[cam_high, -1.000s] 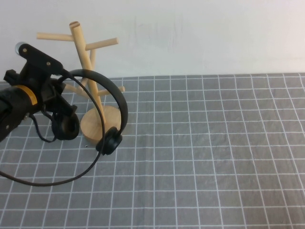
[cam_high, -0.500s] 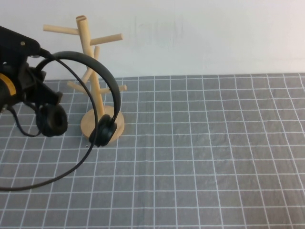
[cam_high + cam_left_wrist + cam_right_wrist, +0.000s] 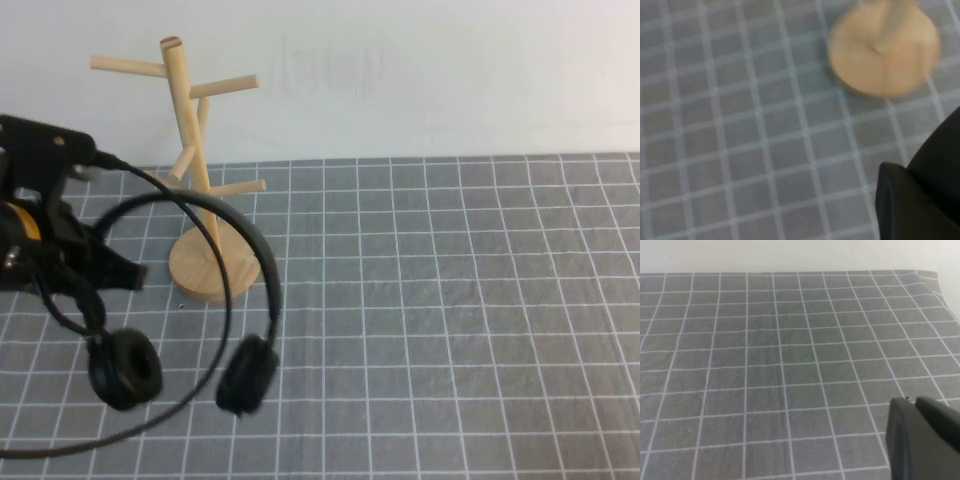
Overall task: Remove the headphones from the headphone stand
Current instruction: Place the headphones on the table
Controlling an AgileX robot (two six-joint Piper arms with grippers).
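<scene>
The headphones (image 3: pixel 200 300) hang in the air on the left side of the high view, in front of the headphone stand (image 3: pixel 205 170) and clear of its pegs. Their thin band makes an arch at the top, and the two round cups hang down at the bottom, so the long way of the headphones runs up and down. The open part of the arch faces the tabletop (image 3: pixel 450 300). One cup is near the left edge and the other hangs a little to its right, looking blurry.

The headphones are all black, with a skinny band and soft round cups. A thin black cable (image 3: pixel 120 430) loops below them.

The left gripper (image 3: pixel 70 255) is at the left edge, up by the band, and its fingers hold the band. The right gripper (image 3: pixel 922 440) shows only as a dark shape in its own wrist view, above bare tabletop; its fingers are closed.

The stand is light wood, with a round base, a tall pole and pegs sticking out. It stands upright near the back. The tabletop has a gray cloth with white grid lines. Behind it is a plain white wall (image 3: pixel 450 70).
</scene>
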